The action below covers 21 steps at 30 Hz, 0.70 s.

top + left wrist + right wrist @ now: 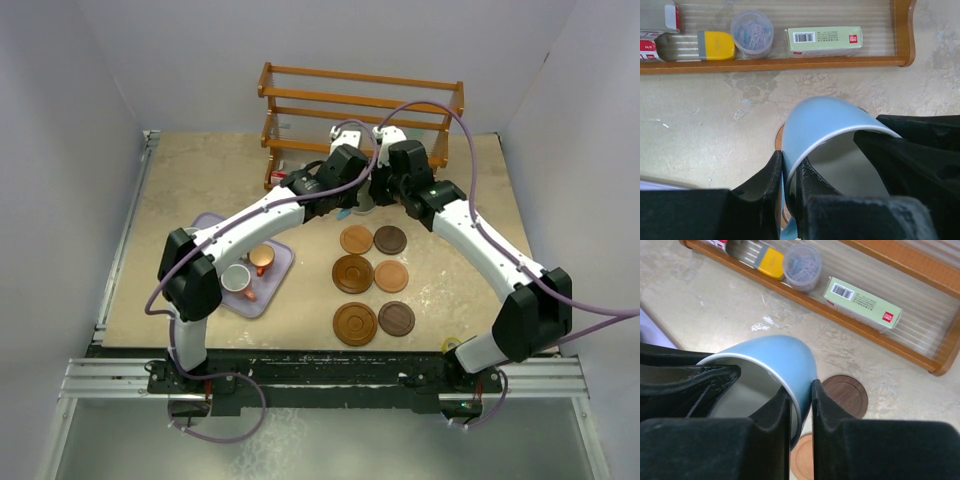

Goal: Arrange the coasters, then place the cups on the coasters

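**Item inspected:** one pale blue cup (825,125), white inside, with a smooth glazed wall. Its handle is partly in view.

**Location:** lifted off the desk (200,180) at back centre, in front of the wooden rack (360,80) and above the far end of the coasters (352,273).

**Left claw (790,162):** drawn narrow and pinching the cup's rim, one finger inside and one outside.

**Right claw (801,392):** clamped the same way on the opposite wall, which fills the gap between its fingers. Both claws therefore hold the one cup, and its mouth faces up toward both wrists.

**Governing relation:**
- From the right wrist, a dark brown coaster (845,395) lies just beyond the right claw's fingers.
- A light brown coaster (802,460) shows beneath the cup.
- Both coasters sit on the right arm's half of the desk, so the right arm is judged the better placed to set the cup down.
- The left claw would need to let go first, since lowering with both clamped risks twisting the cup.

**Remainder:**
- All six coasters lie in two columns of three, and all are bare.
- More cups (262,258) stand on the lavender tray (275,280) at the left
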Each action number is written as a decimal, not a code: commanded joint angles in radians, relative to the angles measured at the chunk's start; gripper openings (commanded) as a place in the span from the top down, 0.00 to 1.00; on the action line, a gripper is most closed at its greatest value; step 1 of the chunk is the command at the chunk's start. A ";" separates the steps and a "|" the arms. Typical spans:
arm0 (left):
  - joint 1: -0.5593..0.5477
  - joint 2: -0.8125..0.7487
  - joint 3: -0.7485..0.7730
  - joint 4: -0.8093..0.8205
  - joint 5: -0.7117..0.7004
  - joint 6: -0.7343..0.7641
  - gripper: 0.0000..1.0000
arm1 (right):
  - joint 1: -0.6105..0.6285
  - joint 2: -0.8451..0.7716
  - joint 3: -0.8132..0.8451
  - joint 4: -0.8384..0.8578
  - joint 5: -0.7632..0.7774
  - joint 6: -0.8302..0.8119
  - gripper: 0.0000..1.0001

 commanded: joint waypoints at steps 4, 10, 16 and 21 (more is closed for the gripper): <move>-0.001 -0.072 0.025 0.148 0.074 0.022 0.96 | -0.002 -0.005 0.053 -0.031 0.016 -0.006 1.00; 0.006 -0.114 -0.051 0.224 0.236 0.082 0.85 | -0.023 -0.017 0.067 -0.034 0.048 -0.034 1.00; 0.059 -0.163 -0.120 0.281 0.395 0.117 0.60 | -0.069 -0.013 0.071 -0.052 0.039 -0.064 1.00; 0.151 -0.202 -0.194 0.342 0.648 0.165 0.43 | -0.101 -0.023 0.063 -0.072 0.031 -0.119 1.00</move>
